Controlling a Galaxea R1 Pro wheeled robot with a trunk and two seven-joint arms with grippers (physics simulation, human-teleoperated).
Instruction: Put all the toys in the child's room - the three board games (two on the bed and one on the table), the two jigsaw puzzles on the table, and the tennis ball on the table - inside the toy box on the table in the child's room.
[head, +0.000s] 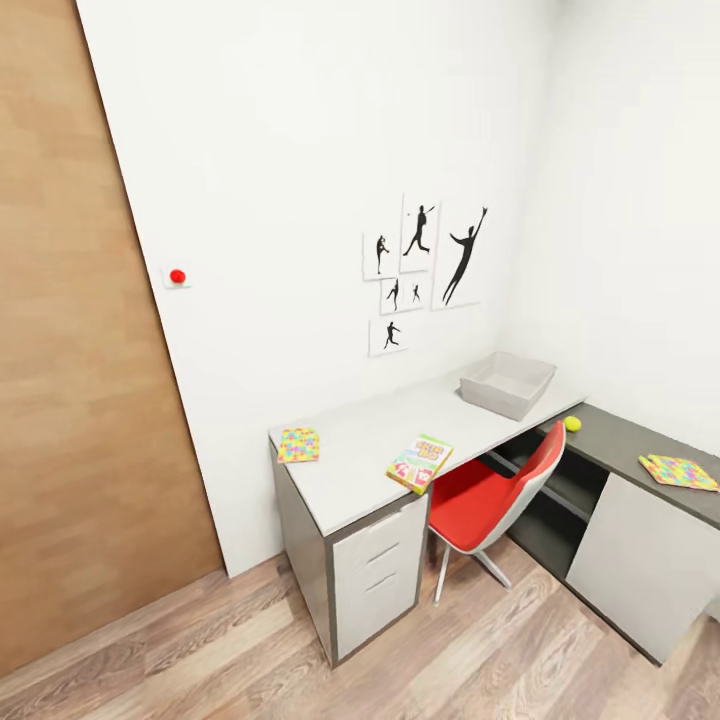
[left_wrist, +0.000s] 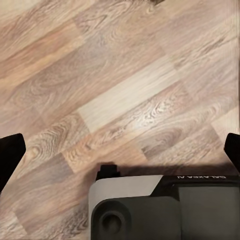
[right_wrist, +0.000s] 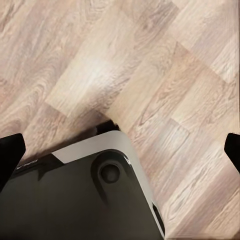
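Note:
The table (head: 370, 432) stands against the white wall, and the light grey toy box (head: 487, 393) sits open at its far end. A colourful jigsaw puzzle (head: 298, 444) lies near the table's left corner. A cartoon-covered board game (head: 419, 462) rests at the front edge. The yellow-green tennis ball (head: 572, 423) sits where the table meets the darker side unit. A second jigsaw puzzle (head: 679, 471) lies on that unit. My left gripper (left_wrist: 120, 155) and right gripper (right_wrist: 120, 150) are open over the wood floor, holding nothing. The bed is out of view.
A red swivel chair (head: 490, 500) is tucked under the table by the board game. The brown door (head: 70, 350) is at the left, with a red button (head: 177, 275) beside it. Black silhouette pictures (head: 425, 265) hang above the table. My base (left_wrist: 160, 210) is below the grippers.

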